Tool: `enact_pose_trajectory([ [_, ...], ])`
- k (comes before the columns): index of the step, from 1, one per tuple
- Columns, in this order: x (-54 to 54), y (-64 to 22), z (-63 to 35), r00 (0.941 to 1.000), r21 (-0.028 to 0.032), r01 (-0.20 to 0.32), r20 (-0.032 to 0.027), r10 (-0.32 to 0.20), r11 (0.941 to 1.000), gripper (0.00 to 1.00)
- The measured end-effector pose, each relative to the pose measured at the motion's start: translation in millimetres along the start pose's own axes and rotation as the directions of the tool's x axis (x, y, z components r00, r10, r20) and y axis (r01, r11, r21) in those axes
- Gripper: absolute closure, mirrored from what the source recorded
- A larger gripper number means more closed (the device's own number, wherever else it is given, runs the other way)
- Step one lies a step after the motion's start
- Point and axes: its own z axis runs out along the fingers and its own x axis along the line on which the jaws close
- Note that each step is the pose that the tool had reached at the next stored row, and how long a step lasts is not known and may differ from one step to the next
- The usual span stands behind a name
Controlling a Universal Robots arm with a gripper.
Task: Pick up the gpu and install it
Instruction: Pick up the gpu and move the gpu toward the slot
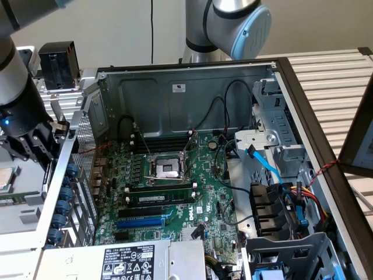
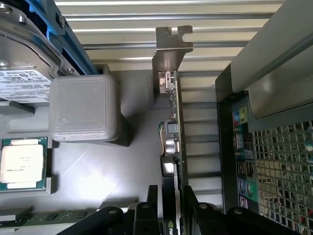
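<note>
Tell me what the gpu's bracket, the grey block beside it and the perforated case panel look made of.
gpu bracket: bare sheet metal, dull silver, thin with a notched, bent tab.
Grey block: likely 3D-printed plastic, matte, with a fine ridged surface texture.
Perforated panel: probably thin steel, pale grey, punched with a grid of holes.

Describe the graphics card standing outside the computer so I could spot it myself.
Start at the open computer case and look outside its perforated wall, onto the gray tray. The gpu stands on edge: a thin green board with a notched metal bracket at one end, unlike the gray block and the flat square chip nearby.
</note>
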Motion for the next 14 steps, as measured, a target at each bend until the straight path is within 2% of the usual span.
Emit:
enact_pose_trajectory([
  [2,-1.9,0.0,0.4,1.0,0.0001,0.002,-0.0043,-0.002,1.0,0.67],
  [11,-1.8,2.2,3.6,0.9999,0.0005,0.002,-0.012,-0.002,1.0,0.67],
  [14,-1.7,2.2,4.1,0.9999,0.0005,0.002,-0.0122,-0.002,1.0,0.67],
])
